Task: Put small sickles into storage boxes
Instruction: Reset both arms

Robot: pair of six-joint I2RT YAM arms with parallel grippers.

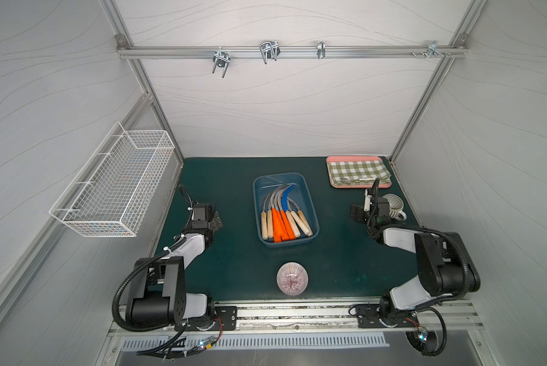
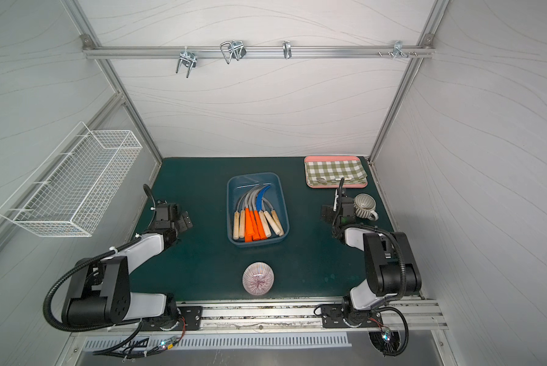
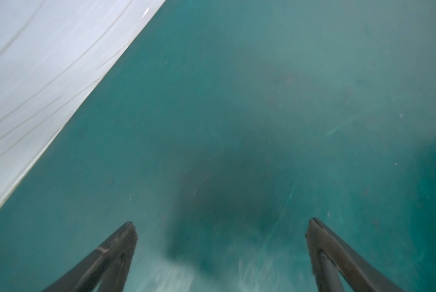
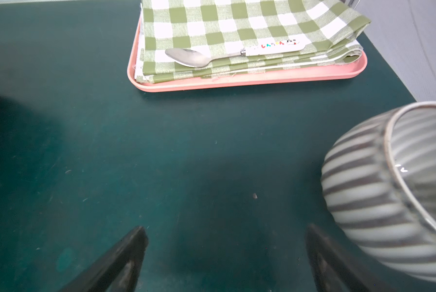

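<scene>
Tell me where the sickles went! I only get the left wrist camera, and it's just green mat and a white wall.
Observer: The small sickles lie together inside the blue storage box, handles side by side.
Operator: Is the right gripper holding one?
Observer: No, it is open and empty, right beside a striped mug.
Operator: What's past the mug?
Observer: A pink tray with a folded checked cloth and a spoon on top.
</scene>
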